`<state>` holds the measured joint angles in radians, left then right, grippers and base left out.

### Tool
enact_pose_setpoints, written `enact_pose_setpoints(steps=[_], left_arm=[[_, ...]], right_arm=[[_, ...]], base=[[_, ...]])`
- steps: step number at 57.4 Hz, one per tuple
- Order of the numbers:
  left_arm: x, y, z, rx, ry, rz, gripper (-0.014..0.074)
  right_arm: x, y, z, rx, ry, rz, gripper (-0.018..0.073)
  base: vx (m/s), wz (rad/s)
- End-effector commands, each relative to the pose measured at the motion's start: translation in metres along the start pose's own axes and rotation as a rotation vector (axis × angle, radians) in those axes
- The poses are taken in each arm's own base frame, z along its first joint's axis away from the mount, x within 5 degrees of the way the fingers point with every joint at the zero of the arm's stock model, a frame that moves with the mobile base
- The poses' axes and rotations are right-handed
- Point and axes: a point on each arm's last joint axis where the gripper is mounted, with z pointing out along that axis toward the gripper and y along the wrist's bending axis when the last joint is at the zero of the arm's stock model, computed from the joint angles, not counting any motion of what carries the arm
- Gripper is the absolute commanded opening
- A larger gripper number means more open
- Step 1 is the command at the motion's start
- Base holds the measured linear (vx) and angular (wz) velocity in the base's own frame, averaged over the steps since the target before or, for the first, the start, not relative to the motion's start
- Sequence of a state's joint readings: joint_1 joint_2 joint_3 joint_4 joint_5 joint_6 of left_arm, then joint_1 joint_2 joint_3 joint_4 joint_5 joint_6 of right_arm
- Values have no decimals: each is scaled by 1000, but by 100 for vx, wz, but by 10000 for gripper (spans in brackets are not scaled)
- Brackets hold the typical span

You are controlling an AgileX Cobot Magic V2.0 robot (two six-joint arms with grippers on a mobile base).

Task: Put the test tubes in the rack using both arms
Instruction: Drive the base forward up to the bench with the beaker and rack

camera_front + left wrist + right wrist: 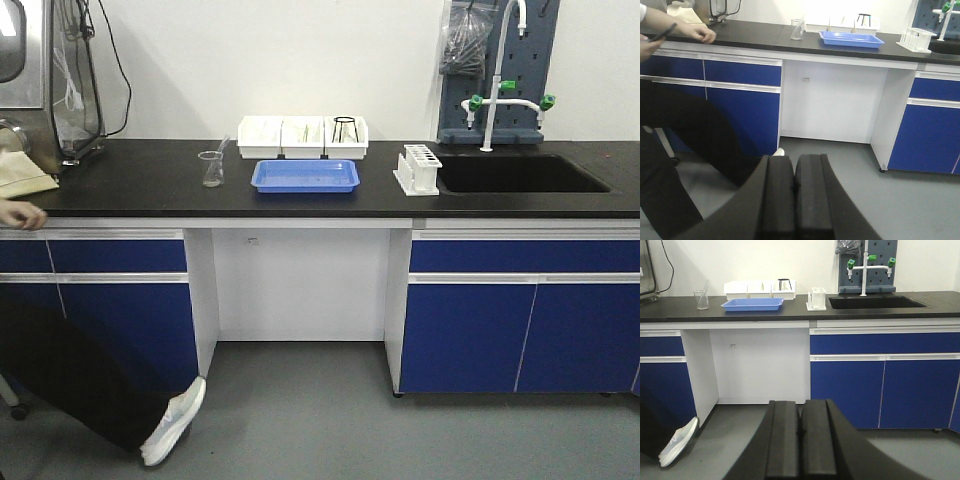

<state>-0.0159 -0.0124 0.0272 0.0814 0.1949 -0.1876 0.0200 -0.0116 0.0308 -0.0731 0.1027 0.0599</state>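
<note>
The white rack [418, 168] stands on the black counter just left of the sink; it also shows as the rack [915, 39] and the rack [816, 298]. Thin pale shapes lie in the middle white bin [302, 137], too small to tell whether they are test tubes. My left gripper [794, 162] is shut with nothing in it, low over the grey floor and well short of the counter. My right gripper [800, 406] is likewise shut and holds nothing. Neither arm shows in the front view.
A blue tray [305, 176] lies mid-counter, a glass beaker [211, 168] to its left. A black tripod stand [345, 128] sits in the right bin. The sink [515, 173] is at the right. A person's hand [20, 213] and shoe [175, 420] are at the left.
</note>
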Motion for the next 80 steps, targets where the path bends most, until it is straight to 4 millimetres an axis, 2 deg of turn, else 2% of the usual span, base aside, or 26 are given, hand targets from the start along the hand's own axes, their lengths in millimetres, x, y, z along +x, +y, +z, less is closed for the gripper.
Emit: enact_pose_setpoints(steps=[1,80], left_arm=[[-17,-3,-4,22,-116,-9,-4],[-17,-3,-4,22,-116,-9,-4]], right_arm=[[-3,1,0,-6,-74,-11,-8],[-3,1,0,-6,-74,-11,-8]], base=[[0,0],[2,0]])
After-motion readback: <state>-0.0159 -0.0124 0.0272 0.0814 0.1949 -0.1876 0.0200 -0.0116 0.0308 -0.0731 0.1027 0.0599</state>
